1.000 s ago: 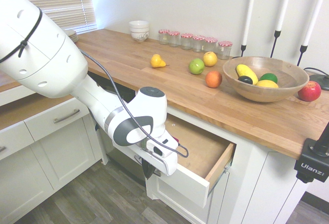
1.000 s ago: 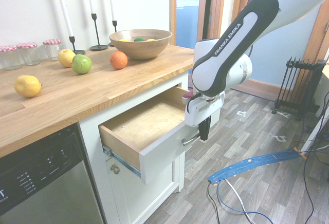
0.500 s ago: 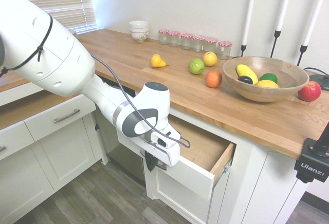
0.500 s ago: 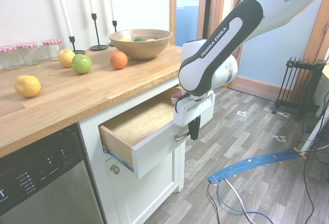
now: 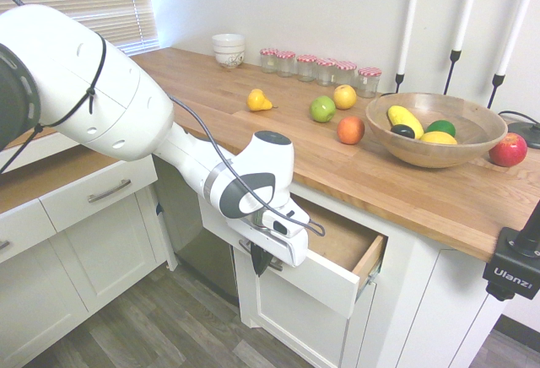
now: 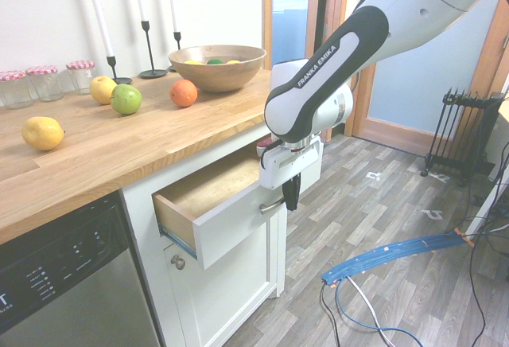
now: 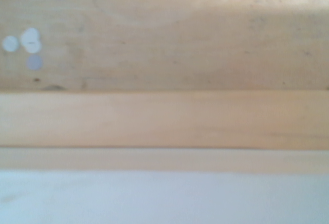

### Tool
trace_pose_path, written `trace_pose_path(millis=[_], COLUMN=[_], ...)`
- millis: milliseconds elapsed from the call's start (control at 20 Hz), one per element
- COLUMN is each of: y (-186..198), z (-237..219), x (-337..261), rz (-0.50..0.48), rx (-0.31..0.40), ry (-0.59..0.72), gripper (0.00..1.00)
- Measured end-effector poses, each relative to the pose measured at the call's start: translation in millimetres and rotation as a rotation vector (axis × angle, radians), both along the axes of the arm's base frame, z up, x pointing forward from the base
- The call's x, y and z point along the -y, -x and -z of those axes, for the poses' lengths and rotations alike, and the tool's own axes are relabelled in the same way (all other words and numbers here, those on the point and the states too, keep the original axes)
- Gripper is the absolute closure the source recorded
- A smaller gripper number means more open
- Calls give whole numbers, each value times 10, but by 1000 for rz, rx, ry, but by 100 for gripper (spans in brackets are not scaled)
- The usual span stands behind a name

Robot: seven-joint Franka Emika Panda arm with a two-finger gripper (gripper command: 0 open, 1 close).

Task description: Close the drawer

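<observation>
Drawer (image 6: 231,220) half out below countertop (image 6: 119,144)

The wide shallow drawer (image 6: 219,224) had a white panel front, a silver bar handle (image 6: 273,206) and pale bare-wood sides and bottom. The long butcher-block counter (image 5: 278,136) was warm honey-brown, striped with lighter and darker staves. On it a round wooden bowl (image 5: 434,128) was light tan, holding yellow, green and dark fruit. A red apple (image 5: 507,149) sat beside it, with an orange fruit (image 5: 350,130), a green apple (image 5: 322,109), a yellow apple (image 5: 343,96) and a yellow pear (image 5: 258,100). The small glass jars (image 5: 321,68) wore red-and-white checked lids. The arm's dark fingers (image 6: 291,192) hung from a white body with grey bands.
</observation>
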State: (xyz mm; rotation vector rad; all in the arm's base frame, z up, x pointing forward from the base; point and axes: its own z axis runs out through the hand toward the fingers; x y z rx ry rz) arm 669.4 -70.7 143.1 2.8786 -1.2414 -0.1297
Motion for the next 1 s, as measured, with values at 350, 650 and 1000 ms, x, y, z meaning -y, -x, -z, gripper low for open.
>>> trace_pose_path(millis=[350, 650, 1000], y=[-310, -525, -696], z=[5, -89, -190], x=[38, 22, 148], rz=[-6, -16, -10], rx=[-8, -7, -11], ry=[-4, -5, -2], gripper=[100, 100, 100])
